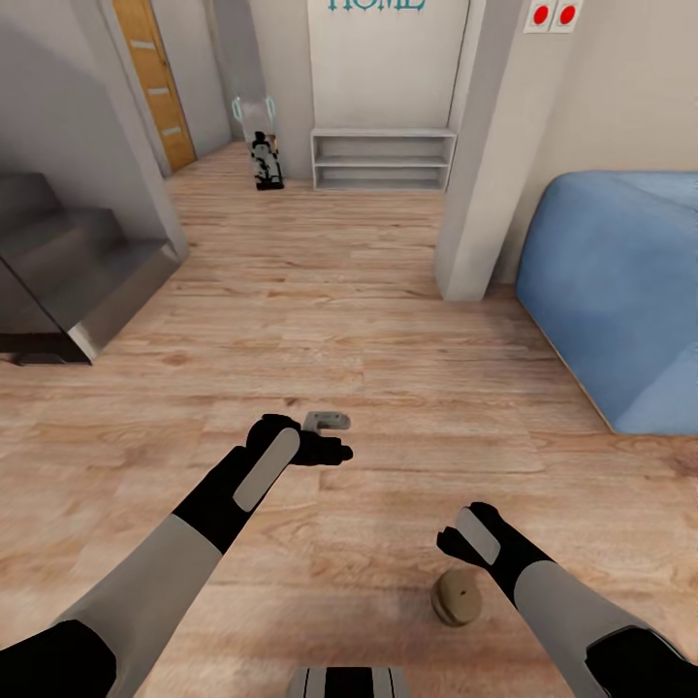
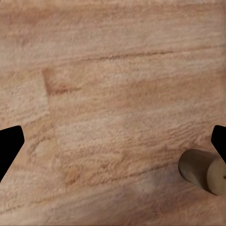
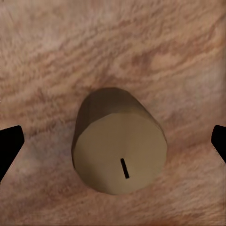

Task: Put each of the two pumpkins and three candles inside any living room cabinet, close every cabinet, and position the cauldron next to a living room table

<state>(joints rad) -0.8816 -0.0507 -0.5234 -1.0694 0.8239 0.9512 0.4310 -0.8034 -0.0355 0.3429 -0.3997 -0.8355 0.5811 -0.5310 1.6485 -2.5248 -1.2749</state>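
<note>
The right hand (image 1: 456, 543) hung low over the wooden floor (image 1: 388, 320), right above a candle (image 1: 457, 597). In the right wrist view its two black fingers (image 3: 9, 146) sat far apart at the edges of the picture, so the hand was wide open, and the candle (image 3: 118, 141) stood between them on the floor (image 3: 113, 47) with nothing touching it.

The candle was short and fat, like a little drum. Its color was tan with a bit of olive green. The top was flat and paler than the sides, and the edges looked rounded. A small dark wick line showed on the top, a little off the middle. It stood upright on the floor, close in front of the robot, and a soft shadow lay around it.

The left hand (image 1: 330, 448) was held out farther forward, also over the floor, well apart from the candle. In the left wrist view its fingers (image 2: 9, 143) were spread wide too, with only bare wood (image 2: 113, 94) between them, and the candle (image 2: 203, 170) showed off to one side near one fingertip.

Farther off in the room, a blue sofa (image 1: 620, 291) sat on the right side. Gray stairs (image 1: 68, 271) were on the left. A low white shelf (image 1: 383, 160) stood against the far wall, next to a white pillar (image 1: 485, 145). An orange-brown door (image 1: 155, 82) was at the far left.
</note>
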